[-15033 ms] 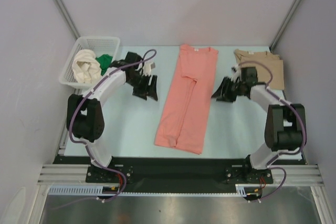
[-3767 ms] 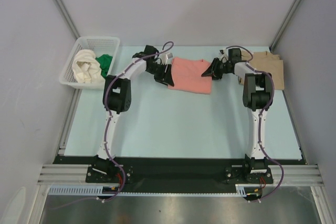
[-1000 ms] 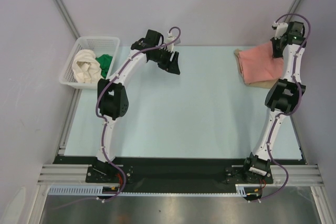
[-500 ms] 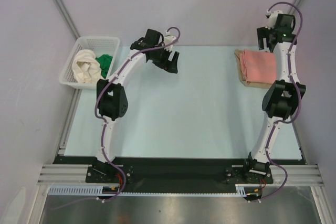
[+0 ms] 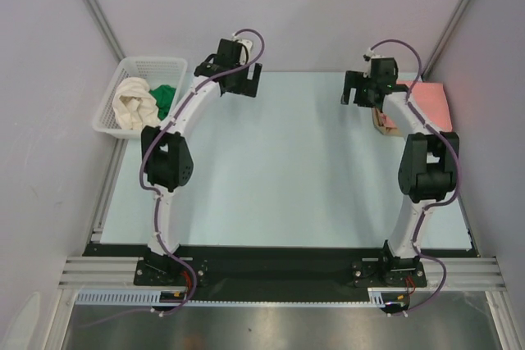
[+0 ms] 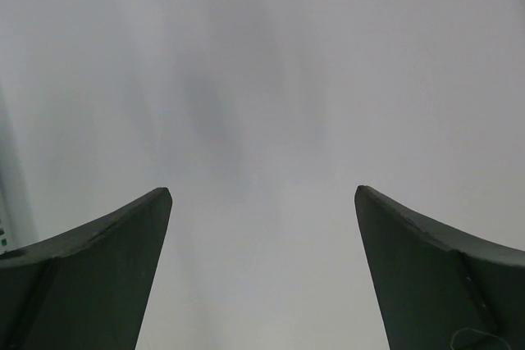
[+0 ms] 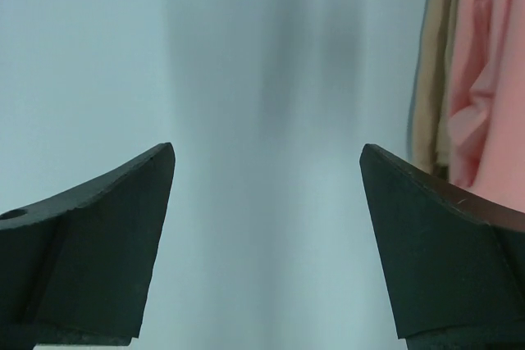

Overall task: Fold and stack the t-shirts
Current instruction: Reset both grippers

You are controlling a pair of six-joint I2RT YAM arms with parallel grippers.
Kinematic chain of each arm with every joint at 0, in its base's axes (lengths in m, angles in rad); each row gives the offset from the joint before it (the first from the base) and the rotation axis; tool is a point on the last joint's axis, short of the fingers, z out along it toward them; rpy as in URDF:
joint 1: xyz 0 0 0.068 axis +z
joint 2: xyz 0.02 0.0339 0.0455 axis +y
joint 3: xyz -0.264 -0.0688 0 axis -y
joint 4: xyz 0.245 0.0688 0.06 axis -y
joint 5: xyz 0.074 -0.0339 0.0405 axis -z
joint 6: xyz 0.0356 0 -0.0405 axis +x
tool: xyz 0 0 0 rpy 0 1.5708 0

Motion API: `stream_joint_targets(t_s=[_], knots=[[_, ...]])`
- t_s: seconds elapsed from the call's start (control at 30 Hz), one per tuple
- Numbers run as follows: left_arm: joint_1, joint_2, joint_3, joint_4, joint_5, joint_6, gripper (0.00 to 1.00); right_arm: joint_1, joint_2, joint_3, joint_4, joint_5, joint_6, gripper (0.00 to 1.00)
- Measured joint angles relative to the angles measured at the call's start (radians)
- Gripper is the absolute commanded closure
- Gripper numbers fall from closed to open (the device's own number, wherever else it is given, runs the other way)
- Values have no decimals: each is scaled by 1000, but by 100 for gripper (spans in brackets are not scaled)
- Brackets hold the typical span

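Two units, each spread wide and empty: the left end effector (image 6: 262,194) hangs over the far table edge, and the right end effector (image 7: 267,149) is just beside the stack. The salmon-pink t-shirt (image 5: 428,102) lies folded on the tan t-shirt (image 5: 381,121) in the far right corner. The cream-white t-shirt (image 5: 135,104) and green t-shirt (image 5: 166,97) sit crumpled in the basket (image 5: 152,63). Judgement: the cloth is light and limp and bunches readily, so pinch a top fold or hem. The table (image 5: 279,170) is smooth and pale, with walls close on both sides.
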Motion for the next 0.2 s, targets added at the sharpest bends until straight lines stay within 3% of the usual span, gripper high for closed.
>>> stream_joint_targets(t_s=[0.2], knots=[[-16, -5, -61, -2, -86, -18, 0, 128, 9, -58, 11, 180, 53, 0]])
